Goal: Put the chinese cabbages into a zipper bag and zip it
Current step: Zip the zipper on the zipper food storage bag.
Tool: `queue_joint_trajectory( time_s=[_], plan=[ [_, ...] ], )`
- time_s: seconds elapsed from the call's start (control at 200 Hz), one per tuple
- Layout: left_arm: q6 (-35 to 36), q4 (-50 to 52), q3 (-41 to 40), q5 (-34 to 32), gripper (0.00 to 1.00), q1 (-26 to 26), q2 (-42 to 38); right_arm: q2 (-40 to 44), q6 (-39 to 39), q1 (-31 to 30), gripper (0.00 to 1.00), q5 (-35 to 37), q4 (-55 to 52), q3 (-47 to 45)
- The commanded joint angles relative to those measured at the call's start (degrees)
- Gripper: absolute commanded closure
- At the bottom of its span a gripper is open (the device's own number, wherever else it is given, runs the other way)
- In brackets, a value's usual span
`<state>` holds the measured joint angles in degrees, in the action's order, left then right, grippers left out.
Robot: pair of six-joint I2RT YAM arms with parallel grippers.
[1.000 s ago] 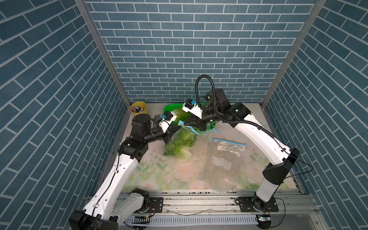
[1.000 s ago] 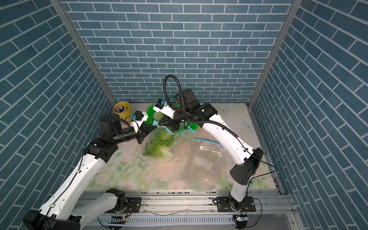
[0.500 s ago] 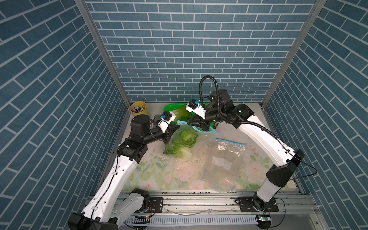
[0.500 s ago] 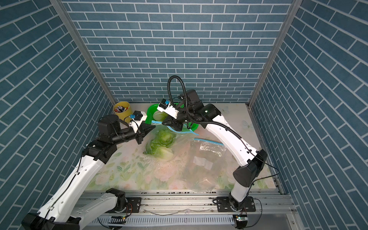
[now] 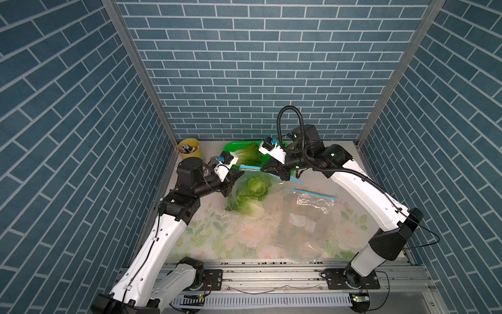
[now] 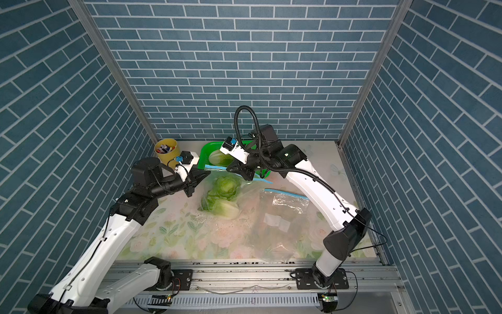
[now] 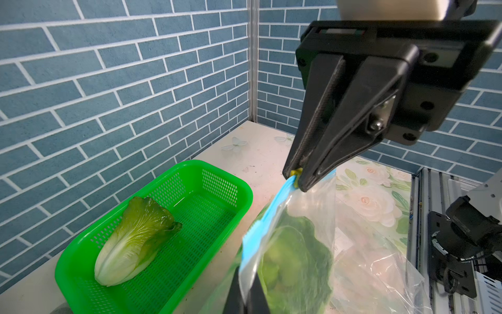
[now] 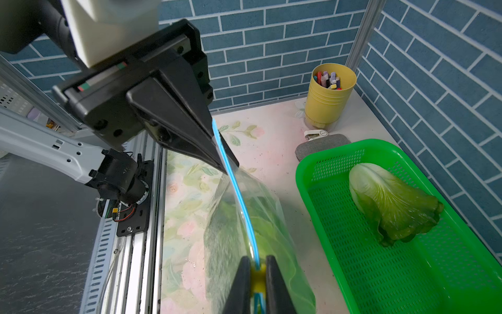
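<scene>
A clear zipper bag (image 5: 251, 194) (image 6: 222, 195) with a blue zip strip (image 8: 239, 201) (image 7: 271, 209) hangs between my two grippers, and its bottom rests on the floral mat. Two chinese cabbages (image 5: 256, 186) (image 6: 225, 186) lie inside it. My left gripper (image 5: 240, 174) (image 6: 207, 172) (image 7: 247, 296) is shut on one end of the bag's top edge. My right gripper (image 5: 263, 169) (image 6: 228, 169) (image 8: 258, 274) is shut on the yellow zipper slider (image 8: 257, 273) (image 7: 295, 172). A third chinese cabbage (image 5: 248, 155) (image 6: 217, 157) (image 7: 133, 242) (image 8: 388, 201) lies in the green basket (image 5: 231, 146) (image 6: 205, 152) (image 7: 244, 195) (image 8: 307, 190).
A second, empty zipper bag (image 5: 304, 217) (image 6: 279, 217) lies flat on the mat to the right. A yellow cup of markers (image 5: 190, 149) (image 6: 166, 150) (image 8: 330, 95) stands in the back left corner, with a grey pad (image 8: 320, 145) beside it. Brick walls close in on three sides.
My right gripper has shifted slightly to the right with the slider. The bag and its cabbages have swung a little with it. The left gripper has barely moved.
</scene>
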<state>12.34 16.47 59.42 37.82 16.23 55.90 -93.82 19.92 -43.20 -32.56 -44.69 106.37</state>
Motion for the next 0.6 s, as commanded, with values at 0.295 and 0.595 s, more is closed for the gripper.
queue_joint_trajectory(
  time_s=[0.295,0.595],
  plan=[
    [-1.2,0.5,0.2,-6.6,1.00,-1.1,-2.6,6.0,-0.3,2.2,1.00,4.9,-0.9,-4.3],
    [-1.6,1.0,0.0,-9.5,1.00,-1.1,-3.5,8.4,-1.9,2.2,1.00,6.0,-0.4,-7.8]
  ],
)
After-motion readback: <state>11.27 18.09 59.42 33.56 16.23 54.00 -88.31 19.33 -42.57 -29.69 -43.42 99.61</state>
